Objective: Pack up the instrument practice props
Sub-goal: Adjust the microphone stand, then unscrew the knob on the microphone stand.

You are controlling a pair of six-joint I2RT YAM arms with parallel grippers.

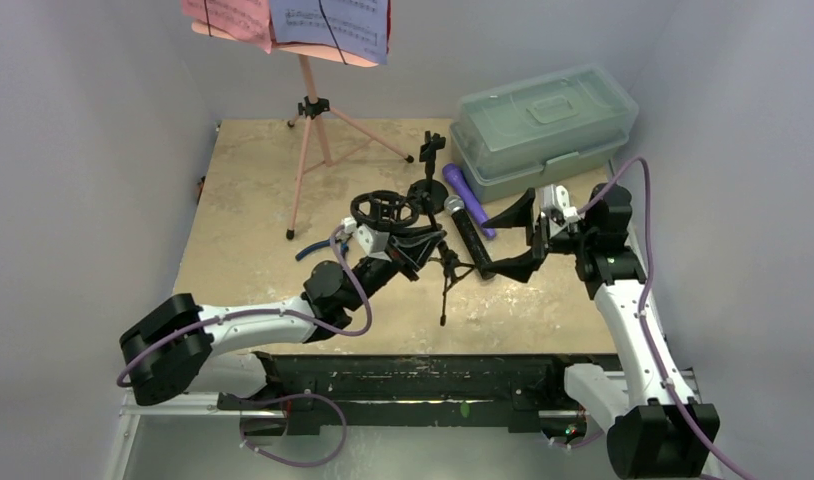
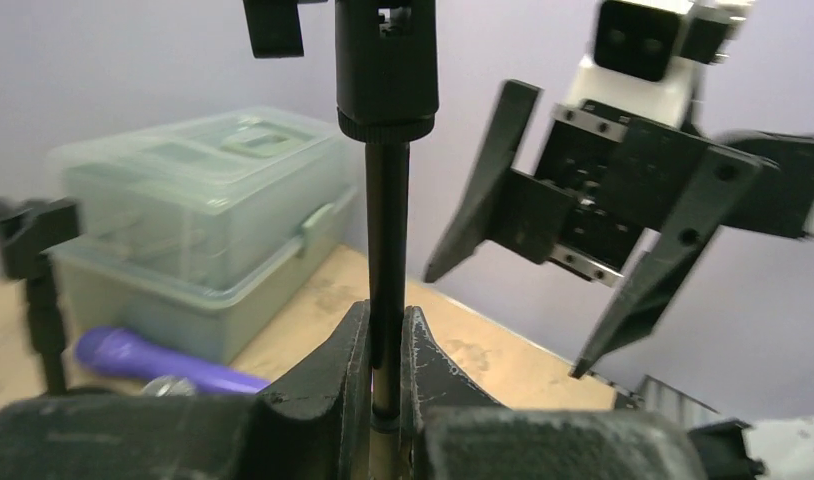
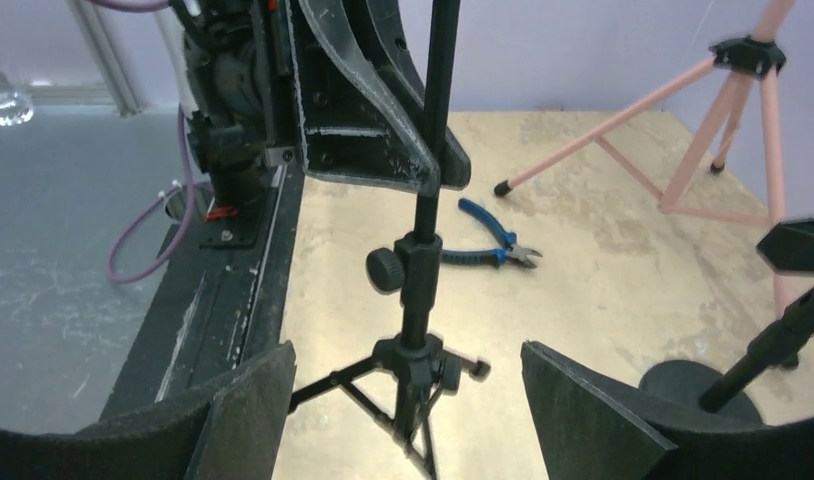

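My left gripper [image 1: 420,250] is shut on the pole of a black tripod mic support [image 1: 448,275], and the jaws pinch the thin shaft in the left wrist view [image 2: 387,340]. My right gripper [image 1: 515,238] is open and empty. Its jaws stand wide on either side of the tripod's lower part [image 3: 418,300] without touching it. The purple mic [image 1: 467,194] and the black silver-headed mic [image 1: 470,232] lie on the table between the arms. A second round-base mic support [image 1: 428,185] stands behind them. The pink music rack [image 1: 305,120] holds the sheets [image 1: 328,20] at the back left.
The translucent greenish lidded box [image 1: 543,125] sits closed at the back right, also in the left wrist view [image 2: 203,210]. The blue-handled pliers [image 3: 495,243] lie on the table left of my left gripper. The pink tripod legs [image 3: 683,130] spread over the back left.
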